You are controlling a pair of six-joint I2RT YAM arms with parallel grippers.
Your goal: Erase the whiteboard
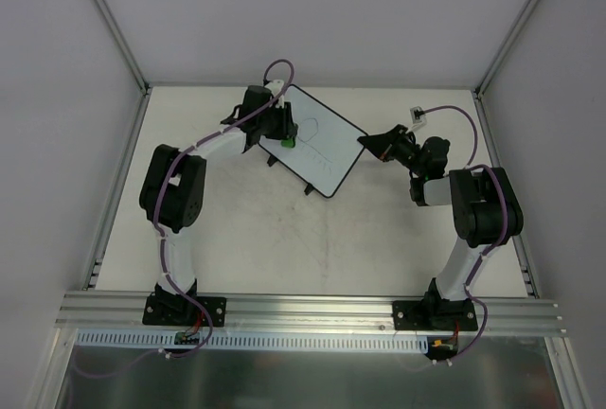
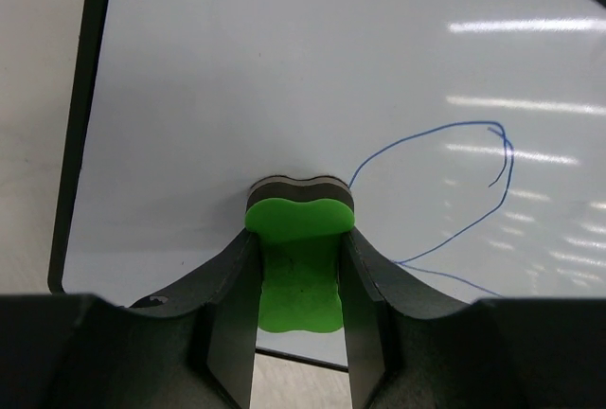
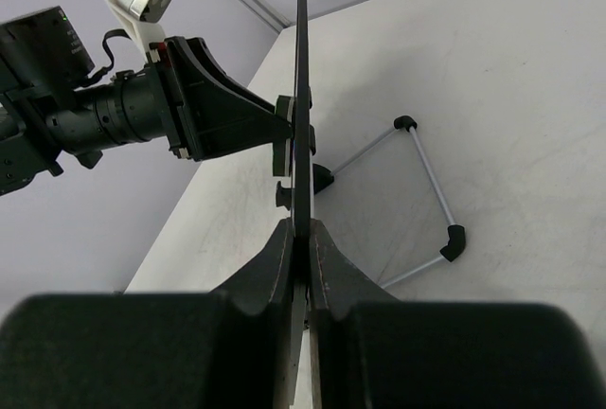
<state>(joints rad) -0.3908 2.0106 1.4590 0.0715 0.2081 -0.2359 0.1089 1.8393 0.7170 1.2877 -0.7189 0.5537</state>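
Here, the only writing we find is a thin blue pen line (image 2: 431, 130) on the whiteboard (image 1: 327, 158). It is an open loop with a short hook at its top and a tail running toward the lower right of the left wrist view, and it forms no letters we can read. The board is a flat white rectangle with rounded corners and a thin black frame, its surface glossy with streaks of reflected light. It sits in the upper middle of the top view, turned diagonally on the table (image 1: 284, 239) between the two arms.

The left gripper (image 2: 299, 243) is clamped on a green eraser (image 1: 287, 143), whose dark face presses against the white surface just left of the loop. The right gripper (image 3: 301, 229) is closed on the board's black edge, which runs straight up the middle of the right wrist view. Right of centre there, a thin wire stand (image 3: 433, 180) with black end caps rests on the table.
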